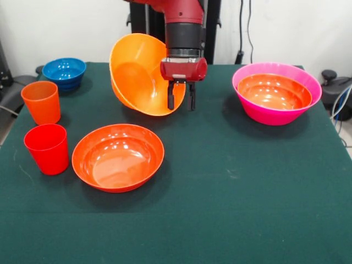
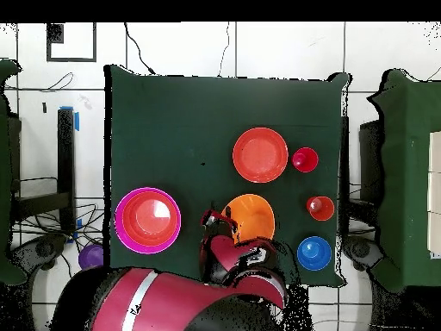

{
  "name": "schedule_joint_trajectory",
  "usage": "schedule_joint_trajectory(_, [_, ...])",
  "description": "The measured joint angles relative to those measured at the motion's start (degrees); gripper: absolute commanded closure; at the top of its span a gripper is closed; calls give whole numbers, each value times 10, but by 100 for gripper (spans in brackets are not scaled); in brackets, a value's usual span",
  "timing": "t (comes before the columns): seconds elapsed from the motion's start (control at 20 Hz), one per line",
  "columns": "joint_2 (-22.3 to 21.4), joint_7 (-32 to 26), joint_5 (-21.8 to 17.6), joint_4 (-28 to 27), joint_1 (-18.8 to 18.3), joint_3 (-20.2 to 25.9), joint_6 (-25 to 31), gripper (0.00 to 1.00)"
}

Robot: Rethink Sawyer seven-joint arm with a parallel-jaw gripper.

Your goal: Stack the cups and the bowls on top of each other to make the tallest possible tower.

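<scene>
Nearest us sits a red-orange bowl [image 1: 117, 157]; our jaws [image 1: 180, 97] clamp the tilted yellow-orange bowl's [image 1: 137, 74] rim; we read no writing.

Lab: cloth-covered table [image 1: 264, 209], cables [image 1: 245, 27], tiled floor [image 2: 276, 60]

Table centre [image 1: 231, 181] open – cups [image 1: 47, 147], red-orange bowl [image 1: 117, 157] crowd one side.

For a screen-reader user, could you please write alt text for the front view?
The robot's pincer holds a tilted yellow-orange bowl by its rim above a green table. A red-orange bowl and two cups stand left; a pink bowl holding a red-orange one stands right.
</scene>
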Motion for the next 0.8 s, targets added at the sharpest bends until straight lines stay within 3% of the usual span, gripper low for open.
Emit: schedule_joint_trajectory(0.8, [-55, 0, 0, 57, -8, 11, 43, 0])
